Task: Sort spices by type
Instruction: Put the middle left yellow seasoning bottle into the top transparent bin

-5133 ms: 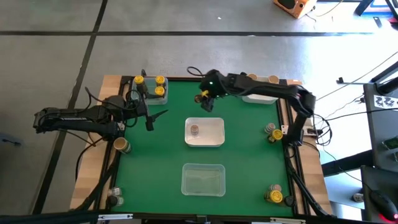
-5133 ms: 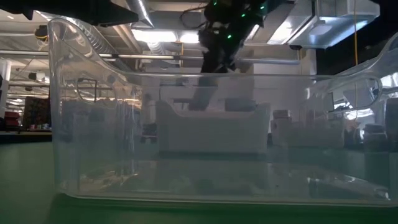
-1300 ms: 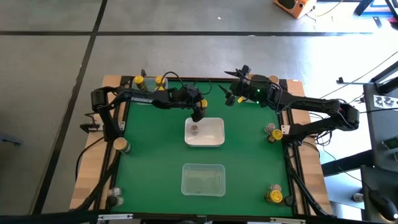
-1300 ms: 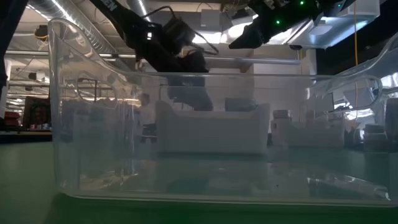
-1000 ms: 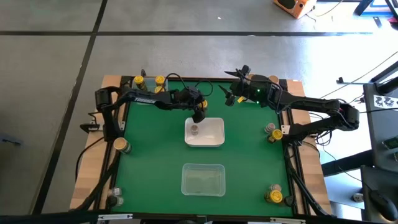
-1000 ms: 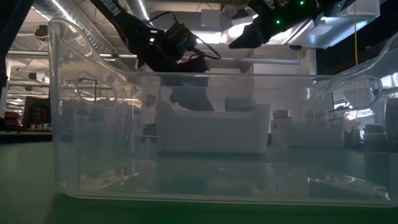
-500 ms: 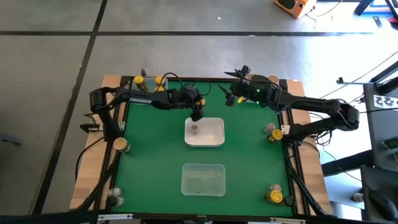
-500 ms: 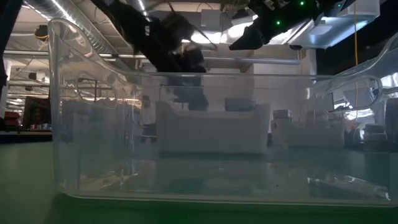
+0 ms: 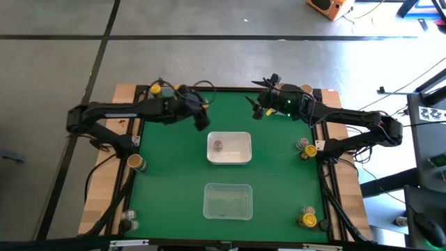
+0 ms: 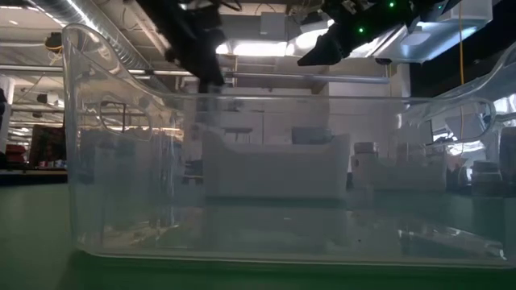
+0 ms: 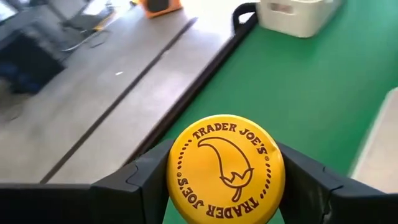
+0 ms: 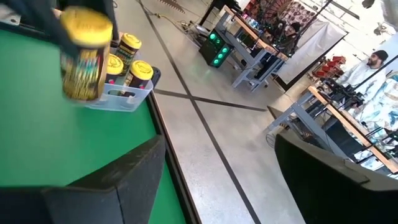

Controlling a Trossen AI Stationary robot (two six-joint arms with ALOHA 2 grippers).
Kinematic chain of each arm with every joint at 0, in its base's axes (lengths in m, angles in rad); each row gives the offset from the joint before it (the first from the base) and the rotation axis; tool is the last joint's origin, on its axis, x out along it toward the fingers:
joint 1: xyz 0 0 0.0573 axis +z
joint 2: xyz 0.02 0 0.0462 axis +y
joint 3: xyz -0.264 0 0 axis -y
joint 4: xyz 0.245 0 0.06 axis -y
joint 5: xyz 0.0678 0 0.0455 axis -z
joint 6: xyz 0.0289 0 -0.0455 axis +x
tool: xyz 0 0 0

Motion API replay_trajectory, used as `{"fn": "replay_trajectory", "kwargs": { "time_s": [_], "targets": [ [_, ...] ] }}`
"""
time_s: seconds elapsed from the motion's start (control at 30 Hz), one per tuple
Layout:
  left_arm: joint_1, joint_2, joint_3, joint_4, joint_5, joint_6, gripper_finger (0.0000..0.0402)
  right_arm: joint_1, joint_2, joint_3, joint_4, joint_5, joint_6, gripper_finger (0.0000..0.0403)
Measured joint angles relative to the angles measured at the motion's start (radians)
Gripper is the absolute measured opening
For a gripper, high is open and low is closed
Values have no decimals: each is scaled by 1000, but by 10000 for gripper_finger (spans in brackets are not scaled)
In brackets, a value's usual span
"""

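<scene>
My left gripper (image 9: 201, 120) hangs over the green mat between the far-left tray and the white bin, shut on a yellow-lidded spice jar (image 11: 225, 168); the right wrist view shows this jar (image 12: 86, 62) lifted, lid up. My right gripper (image 9: 256, 108) waits open in the air over the mat's far side, with nothing between its fingers (image 12: 124, 180). Three yellow-lidded spices (image 12: 127, 59) stand in a small clear tray (image 9: 167, 94) at the far left corner. One grey-lidded jar (image 9: 218, 146) stands in the white bin (image 9: 240, 139). My left gripper pinches the jar between its two fingers, one at each side of the yellow lid (image 11: 174, 180); the lid hides how far down the wall they reach. The fingers slant down from the table's left. The jar hangs clear of the mat, nearly upright, lid up.
A clear empty bin (image 9: 227, 202) stands near the front edge. Loose jars stand on the mat's edges at the right (image 9: 304, 147), near right (image 9: 307, 219), left (image 9: 136, 162) and near left (image 9: 127, 222). A white bin (image 11: 292, 15) sits at the far right corner.
My left gripper has risen from the white bin's far left corner and drawn back toward the table's left edge, tipping more level. The yellow-lidded jar has gone up with it, clear of the mat. My right arm has kept still.
</scene>
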Motion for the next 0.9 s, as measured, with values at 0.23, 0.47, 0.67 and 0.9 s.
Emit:
{"fn": "replay_trajectory", "kwargs": {
  "time_s": [0.23,0.47,0.67,0.9],
  "targets": [
    [1,-133,0,-205,-145,-97,224,0,0,0,2,0,0,305],
    [16,-190,0,-392,-349,-269,224,0,0,0,3,0,0,305],
    [66,-186,-30,-493,-436,-439,224,0,0,0,3,0,0,305],
    [153,-183,-127,-495,-431,-552,224,0,0,0,3,0,0,305]
  ]
}}
